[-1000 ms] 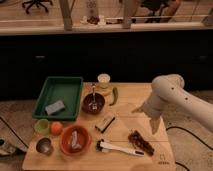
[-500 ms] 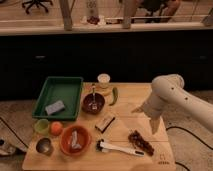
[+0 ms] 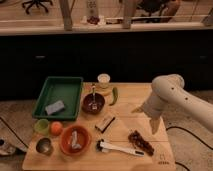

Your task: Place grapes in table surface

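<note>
The grapes (image 3: 140, 142), a dark red-purple bumpy bunch, lie on the light tan wooden table surface (image 3: 125, 110) near its front right corner, touching the end of a white brush (image 3: 118, 148). My gripper (image 3: 154, 127) hangs at the end of the white arm (image 3: 172, 95), just above and to the right of the grapes, pointing down. It holds nothing that I can see.
A green tray (image 3: 59, 96) with a grey sponge stands at the back left. A dark brown bowl (image 3: 93, 103), a white cup (image 3: 104, 80), a green pepper (image 3: 114, 95), an orange fruit (image 3: 56, 128), an orange bowl (image 3: 74, 140), a metal cup (image 3: 44, 146) and a small box (image 3: 105, 122) stand around.
</note>
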{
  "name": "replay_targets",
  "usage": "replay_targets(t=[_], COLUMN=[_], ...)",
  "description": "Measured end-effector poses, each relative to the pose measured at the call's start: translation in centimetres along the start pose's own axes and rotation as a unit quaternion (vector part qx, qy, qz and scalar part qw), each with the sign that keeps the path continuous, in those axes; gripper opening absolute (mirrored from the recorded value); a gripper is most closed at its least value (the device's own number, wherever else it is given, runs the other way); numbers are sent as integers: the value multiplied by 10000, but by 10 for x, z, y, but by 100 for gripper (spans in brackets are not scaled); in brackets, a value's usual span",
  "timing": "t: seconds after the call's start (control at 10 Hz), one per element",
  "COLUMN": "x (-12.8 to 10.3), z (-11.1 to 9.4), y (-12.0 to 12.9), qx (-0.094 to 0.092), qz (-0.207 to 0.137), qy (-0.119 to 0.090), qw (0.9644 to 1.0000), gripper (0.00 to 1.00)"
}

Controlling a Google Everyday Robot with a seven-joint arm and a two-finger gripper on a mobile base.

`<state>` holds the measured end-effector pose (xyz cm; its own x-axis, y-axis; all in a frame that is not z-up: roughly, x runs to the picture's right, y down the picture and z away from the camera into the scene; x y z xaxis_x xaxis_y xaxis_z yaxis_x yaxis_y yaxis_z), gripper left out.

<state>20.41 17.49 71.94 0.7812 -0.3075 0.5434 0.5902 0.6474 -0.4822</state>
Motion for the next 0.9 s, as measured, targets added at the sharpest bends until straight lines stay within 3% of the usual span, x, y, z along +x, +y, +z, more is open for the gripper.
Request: replay_targets(t=[0.9], x=[0], z=[0], y=[0], qx=[1], qz=[4], qy=[0], qw=[10000], gripper=[80])
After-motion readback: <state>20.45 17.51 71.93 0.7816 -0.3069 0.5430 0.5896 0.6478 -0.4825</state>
